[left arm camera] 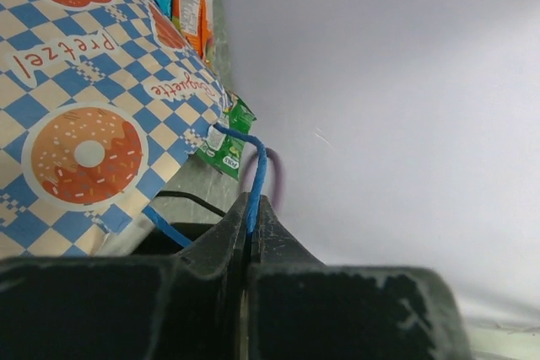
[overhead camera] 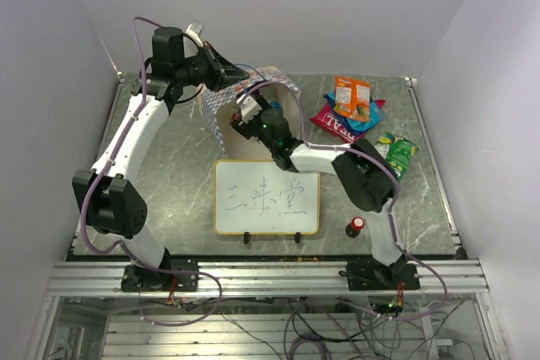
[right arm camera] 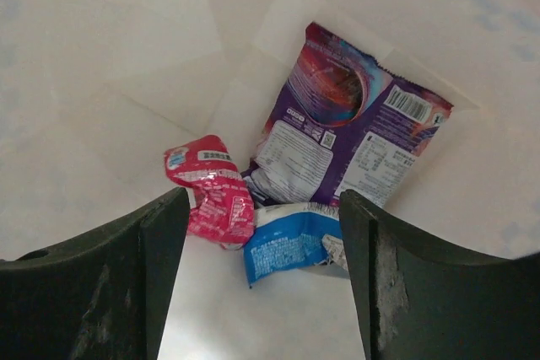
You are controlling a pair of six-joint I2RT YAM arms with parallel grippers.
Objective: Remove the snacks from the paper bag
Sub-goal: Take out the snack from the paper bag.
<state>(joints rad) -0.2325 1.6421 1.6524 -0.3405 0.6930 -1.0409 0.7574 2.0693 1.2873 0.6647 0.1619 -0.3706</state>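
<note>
- A grey marbled table (overhead camera: 181, 183) sits inside plain white walls (overhead camera: 337, 6).
- The paper bag (overhead camera: 218, 111) lies on its side at the back of the table, left of centre, with its blue-white checkered band and doughnut prints facing up.
- The left gripper (left arm camera: 251, 208) is clamped tight on the bag's blue cord handle (left arm camera: 257, 170), which runs up out of the closed jaws.
- The right gripper (right arm camera: 263, 208) reaches into the bag's mouth with its jaws spread wide and nothing between them.
- Deep in the bag, ahead of those jaws, lie a purple packet (right arm camera: 346, 124), a small red wrapper (right arm camera: 211, 191) and a blue-and-white packet (right arm camera: 287, 250), all three touching.
- At the back right of the table, an orange packet (overhead camera: 352, 96) lies on a blue packet (overhead camera: 369, 118) and a red packet (overhead camera: 336, 126).
- A green packet (overhead camera: 400, 153) lies nearer the right edge.
- A framed whiteboard (overhead camera: 267, 197) with handwriting stands near the front centre.
- A red-capped black knob (overhead camera: 356, 226) stands just to its right.
</note>
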